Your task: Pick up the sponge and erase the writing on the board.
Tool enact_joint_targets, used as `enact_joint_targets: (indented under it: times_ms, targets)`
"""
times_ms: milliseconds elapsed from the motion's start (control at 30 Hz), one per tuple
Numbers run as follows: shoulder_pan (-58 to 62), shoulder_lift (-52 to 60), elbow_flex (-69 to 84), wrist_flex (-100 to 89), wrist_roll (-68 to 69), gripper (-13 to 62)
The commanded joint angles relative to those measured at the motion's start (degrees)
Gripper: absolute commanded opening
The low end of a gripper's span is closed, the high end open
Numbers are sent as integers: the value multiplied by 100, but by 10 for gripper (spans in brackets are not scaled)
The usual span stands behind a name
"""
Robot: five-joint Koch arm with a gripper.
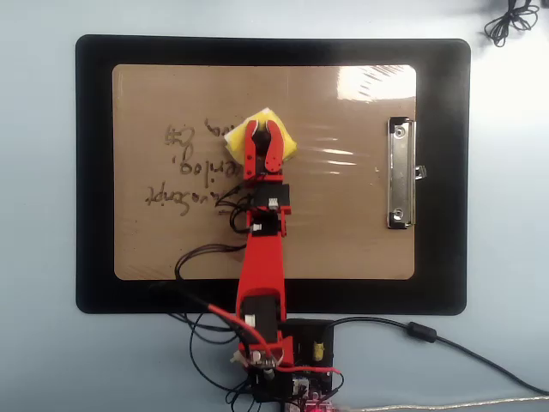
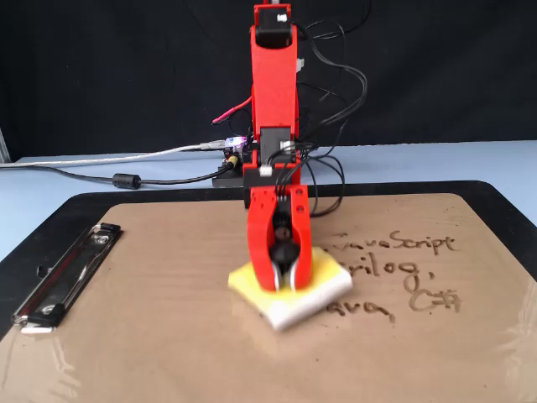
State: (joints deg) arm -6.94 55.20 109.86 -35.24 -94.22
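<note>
The yellow sponge [image 1: 280,142] [image 2: 329,280] with its white base lies flat on the glossy brown board [image 1: 343,232] [image 2: 143,336]. My red gripper [image 1: 261,131] [image 2: 284,284] is shut on the sponge's black knob from above. Dark writing [image 1: 184,167] [image 2: 403,273] runs to the left of the sponge in the overhead view and to its right in the fixed view. The sponge covers the near ends of the lower two lines. The board's silver clip [image 1: 400,174] [image 2: 67,273] sits on the opposite side.
The board rests on a larger black mat [image 1: 94,172] [image 2: 503,210] on a pale blue table. My arm's base and loose cables [image 1: 283,378] sit at the mat's edge. A grey cable [image 2: 109,178] trails across the table behind the mat.
</note>
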Motion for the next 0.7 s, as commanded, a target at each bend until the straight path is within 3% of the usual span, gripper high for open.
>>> enact_joint_targets:
  times_ms: [0,33,100,267,333,400,533,600,667]
  targets:
    - [-97,-1283,-1090,-176,-272,-79]
    - [-114,-1837,-1705,-185,-264,-79]
    - [-105,-1863,-1916,-193,-264,-79]
    - [-114,167,738,-527,-264,-79]
    - [-132,510,1055,-536,-264,-79]
    - [-158,-9,615,-554,-264,-79]
    - [-167,-1942,-1775,-492,-229,-79]
    - [-167,-1582,-1556,-492,-229,-79]
    - [-211,-782,-413,-527,-237,-79]
